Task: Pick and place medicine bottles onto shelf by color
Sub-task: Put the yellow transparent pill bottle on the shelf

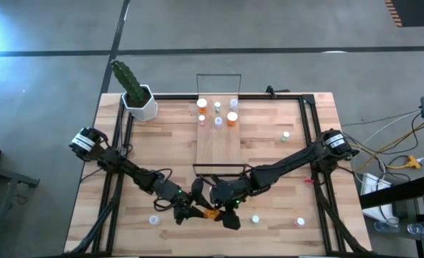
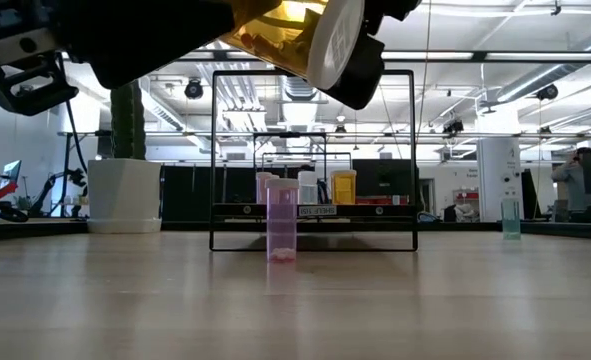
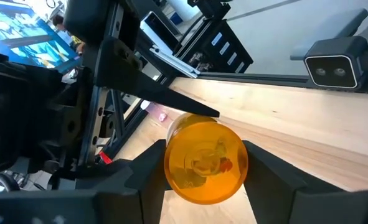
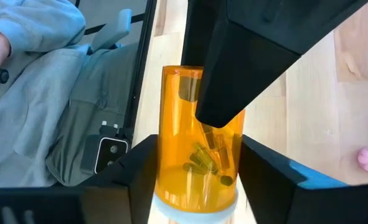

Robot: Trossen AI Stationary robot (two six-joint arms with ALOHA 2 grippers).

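You will find no text you can read here; the raised lettering on the orange bottle's white cap (image 2: 333,40) in the low view is too blurred to make out; the shelf's front label strip (image 2: 315,211) is illegible too.

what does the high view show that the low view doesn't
Only the high view shows both whole arms meeting at the near table edge, the left gripper and right gripper together at the orange bottle, plus loose bottles near that edge.

Only the low view shows the bottle's white cap lifted off the table, and a pink bottle standing before the shelf.

Both show the shelf with bottles and the cactus pot.
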